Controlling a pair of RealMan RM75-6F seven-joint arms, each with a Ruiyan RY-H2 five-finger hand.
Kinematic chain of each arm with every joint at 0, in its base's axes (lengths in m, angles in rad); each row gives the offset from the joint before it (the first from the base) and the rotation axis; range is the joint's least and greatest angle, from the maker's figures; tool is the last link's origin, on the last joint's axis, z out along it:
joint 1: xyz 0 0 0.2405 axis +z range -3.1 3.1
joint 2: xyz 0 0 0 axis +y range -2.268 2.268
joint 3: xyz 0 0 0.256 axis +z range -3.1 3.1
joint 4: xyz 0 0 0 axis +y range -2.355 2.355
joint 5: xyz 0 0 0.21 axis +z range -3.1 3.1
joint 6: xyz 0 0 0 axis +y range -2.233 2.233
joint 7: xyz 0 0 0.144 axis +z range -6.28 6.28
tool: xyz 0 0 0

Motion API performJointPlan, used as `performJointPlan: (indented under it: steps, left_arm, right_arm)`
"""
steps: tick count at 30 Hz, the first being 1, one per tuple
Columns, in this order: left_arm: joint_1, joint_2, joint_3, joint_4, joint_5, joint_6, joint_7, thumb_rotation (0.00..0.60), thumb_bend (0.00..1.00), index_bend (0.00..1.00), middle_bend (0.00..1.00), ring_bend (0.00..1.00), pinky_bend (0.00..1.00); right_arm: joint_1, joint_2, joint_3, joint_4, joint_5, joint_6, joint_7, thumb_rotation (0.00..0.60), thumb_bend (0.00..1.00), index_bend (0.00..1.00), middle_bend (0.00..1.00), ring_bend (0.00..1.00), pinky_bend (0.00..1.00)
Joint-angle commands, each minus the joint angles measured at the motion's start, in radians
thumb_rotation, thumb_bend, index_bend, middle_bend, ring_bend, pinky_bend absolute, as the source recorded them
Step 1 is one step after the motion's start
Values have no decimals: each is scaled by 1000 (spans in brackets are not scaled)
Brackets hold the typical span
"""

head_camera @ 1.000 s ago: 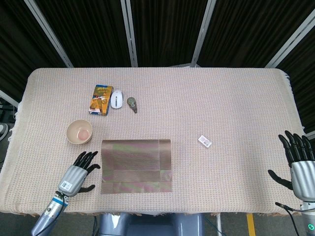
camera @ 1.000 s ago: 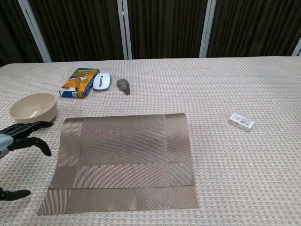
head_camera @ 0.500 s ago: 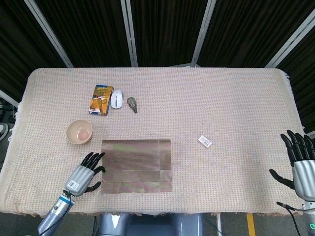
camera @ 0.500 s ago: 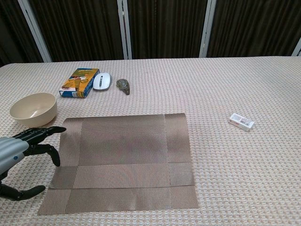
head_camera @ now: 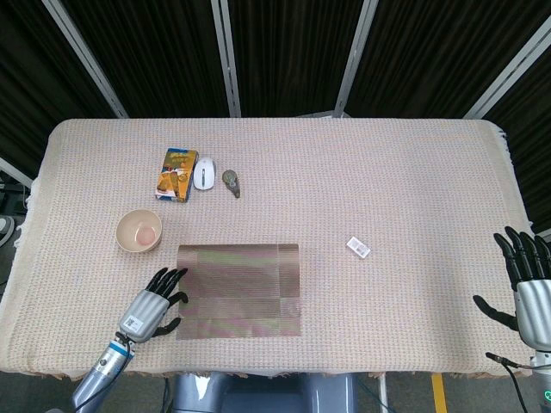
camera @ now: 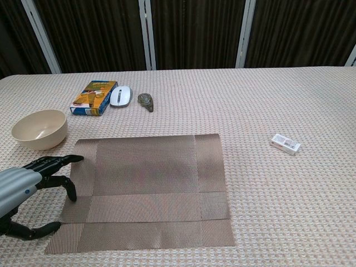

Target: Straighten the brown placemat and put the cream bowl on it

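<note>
At the near left edge of the counter (head_camera: 387, 172), the left hand (head_camera: 153, 301) is seen with fingers spread and nothing held; in the chest view its fingertips (camera: 71, 159) reach over the left border of the brown placemat (camera: 146, 189), whether touching or just above it cannot be told. The right hand (head_camera: 527, 286) is held off the near right corner, fingers apart, empty, well apart from everything. The placemat lies flat in the near-middle area, its edges running roughly parallel to the counter edge in the head view, so the straightening is judged nearly or wholly done; some slight skew at the near left corner may remain. The cream bowl (camera: 39, 129) stands upright just beyond the left hand, beside the placemat's far left corner and off it. Placement of the bowl is judged wholly outstanding: no grasp has been made. Farther off lie a small box (head_camera: 176, 173), a mouse (head_camera: 204, 173) and a small dark object (head_camera: 232, 181); a little white packet (head_camera: 359, 247) is noted to the right.
</note>
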Motion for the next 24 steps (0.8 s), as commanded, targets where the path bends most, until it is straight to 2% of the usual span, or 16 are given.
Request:
performJointPlan:
  steps: [1,6,24]
  left_arm:
    - [-3,-3,-1,2,0,0,-2,600,265,399,0,0,0]
    - [-8,-7,-1,3,-1,-2,2,600,277,415,0,0,0]
    - [-11,-26,4,34,-22,-16,-21,600,417,457,0,0,0]
  right_arm:
    - [0,0,0,0,0,0,0,600,0,0,0,0,0]
    - [0,1,0,-2,0,0,1,600,0,0,0,0,0]
    - [0,4,1,-1,3,-1,12,600,0,0,0,0,0]
